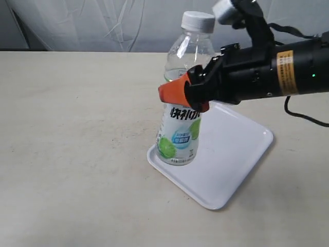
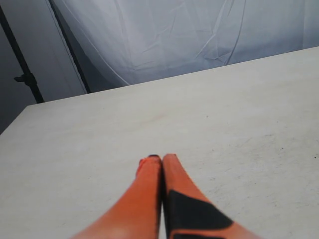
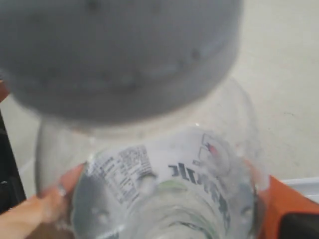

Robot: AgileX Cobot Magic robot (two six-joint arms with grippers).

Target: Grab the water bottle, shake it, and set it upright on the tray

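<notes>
The water bottle (image 1: 180,136), clear with a white cap and a lime-pictured label, is held in the air, slightly tilted, in front of the left part of the white tray (image 1: 231,154). My right gripper (image 1: 185,95) is shut on the bottle's middle, its orange fingers (image 1: 172,91) on either side just above the label. In the right wrist view the bottle (image 3: 164,189) fills the frame, its cap (image 3: 119,55) blurred and close, with orange fingers (image 3: 279,204) at both sides. My left gripper (image 2: 162,158) is shut with nothing in it, over bare table, and does not show in the exterior view.
The beige table (image 1: 72,128) spreads wide to the left of the tray. A white cloth backdrop (image 1: 103,23) hangs behind the table's far edge. A black cable (image 1: 303,116) trails from the right arm.
</notes>
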